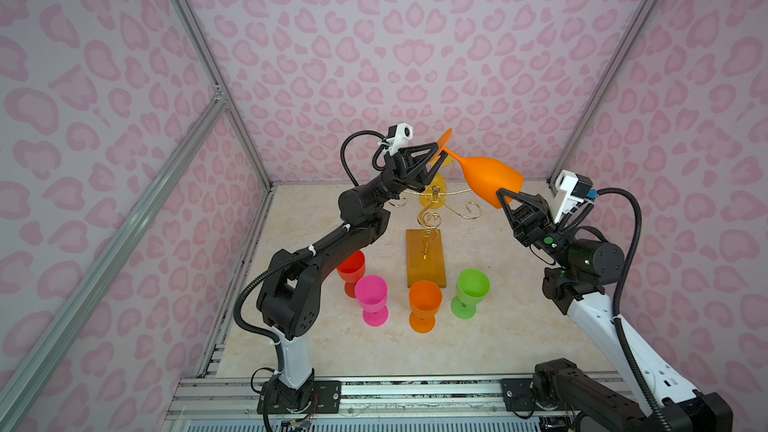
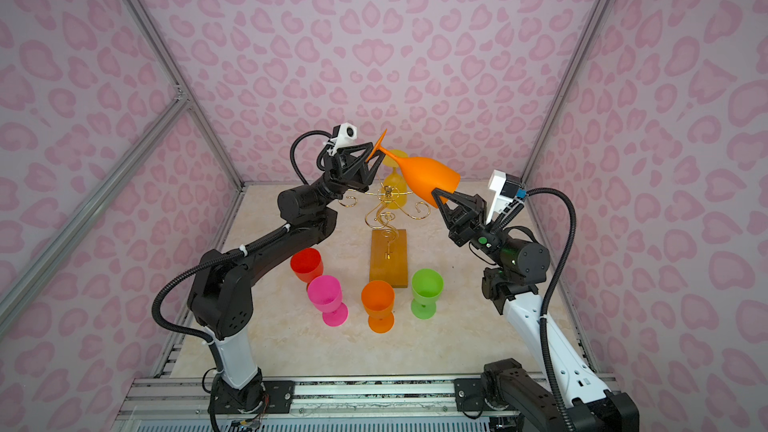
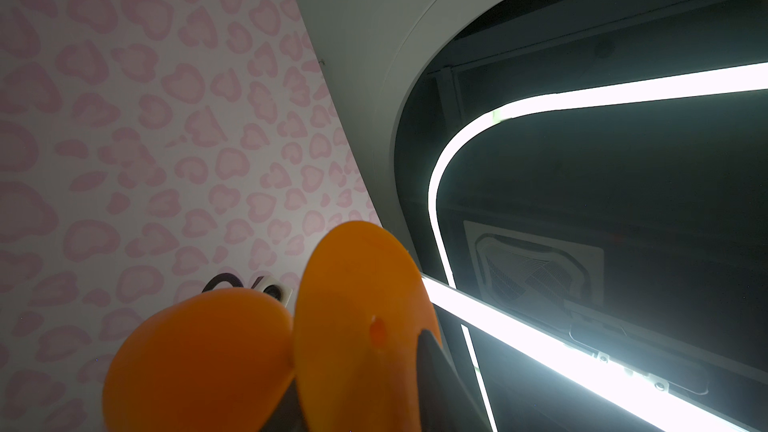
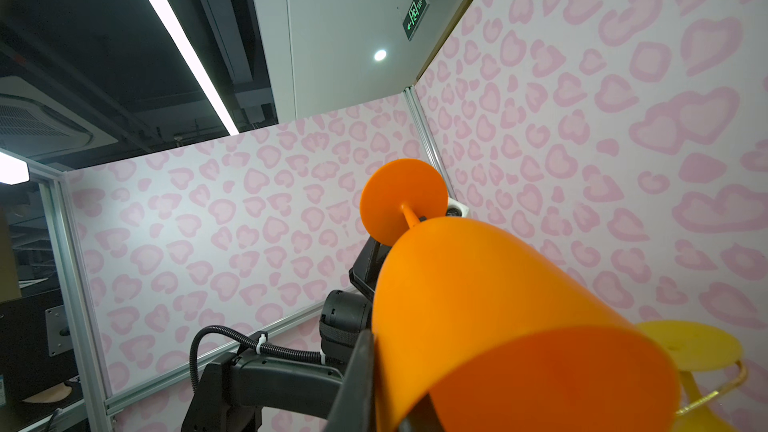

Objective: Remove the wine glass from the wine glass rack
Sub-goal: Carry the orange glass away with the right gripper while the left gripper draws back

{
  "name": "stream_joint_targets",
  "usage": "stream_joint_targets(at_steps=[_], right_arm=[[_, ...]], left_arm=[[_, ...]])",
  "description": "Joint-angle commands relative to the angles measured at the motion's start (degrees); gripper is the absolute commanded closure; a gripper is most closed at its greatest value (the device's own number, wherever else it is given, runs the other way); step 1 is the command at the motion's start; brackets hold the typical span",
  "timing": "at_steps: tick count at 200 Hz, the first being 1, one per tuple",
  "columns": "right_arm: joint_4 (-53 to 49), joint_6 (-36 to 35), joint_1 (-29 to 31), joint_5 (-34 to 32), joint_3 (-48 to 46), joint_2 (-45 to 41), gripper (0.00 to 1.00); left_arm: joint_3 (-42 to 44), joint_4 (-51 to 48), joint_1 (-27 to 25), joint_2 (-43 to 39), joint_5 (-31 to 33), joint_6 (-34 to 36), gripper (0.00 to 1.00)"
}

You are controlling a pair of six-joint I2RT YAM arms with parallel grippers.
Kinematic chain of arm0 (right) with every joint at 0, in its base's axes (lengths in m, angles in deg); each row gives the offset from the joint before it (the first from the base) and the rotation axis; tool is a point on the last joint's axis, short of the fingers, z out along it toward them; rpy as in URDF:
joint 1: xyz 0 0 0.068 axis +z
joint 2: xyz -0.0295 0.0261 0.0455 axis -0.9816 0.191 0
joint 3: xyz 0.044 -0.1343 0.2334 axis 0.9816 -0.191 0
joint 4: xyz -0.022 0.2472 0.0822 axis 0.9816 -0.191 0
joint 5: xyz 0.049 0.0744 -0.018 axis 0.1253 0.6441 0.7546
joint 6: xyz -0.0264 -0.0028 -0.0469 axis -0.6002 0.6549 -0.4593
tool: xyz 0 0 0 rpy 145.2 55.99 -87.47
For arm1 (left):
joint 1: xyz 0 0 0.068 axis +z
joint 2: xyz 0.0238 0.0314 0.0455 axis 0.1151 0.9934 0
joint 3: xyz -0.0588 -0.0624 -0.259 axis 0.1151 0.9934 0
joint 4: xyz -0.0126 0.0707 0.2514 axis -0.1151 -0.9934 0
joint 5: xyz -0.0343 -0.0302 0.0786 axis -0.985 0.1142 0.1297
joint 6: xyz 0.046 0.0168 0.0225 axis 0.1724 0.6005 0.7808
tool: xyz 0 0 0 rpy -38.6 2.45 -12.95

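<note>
The orange wine glass lies tilted in the air above the wine glass rack, clear of its arms. My right gripper is shut on the bowl's rim, one finger outside and one inside. My left gripper is at the other end, jaws apart on either side of the foot. One dark finger shows beside the foot. The rack's amber base rests on the table.
A yellow glass hangs on the rack behind the orange one. In front of the base stand a red, a pink, an orange and a green glass. Pink patterned walls close in three sides.
</note>
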Motion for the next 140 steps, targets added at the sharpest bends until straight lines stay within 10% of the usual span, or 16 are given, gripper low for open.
stream_joint_targets(at_steps=[1,140], right_arm=[[1.1,-0.2,0.0,-1.3,-0.3,-0.7,0.93],[-45.2,-26.9,-0.8,-15.6,9.0,-14.3,1.00]], left_arm=[[0.0,3.1,0.0,0.3,1.0,-7.1,0.65],[3.1,3.1,0.4,0.1,0.0,-2.5,0.47]])
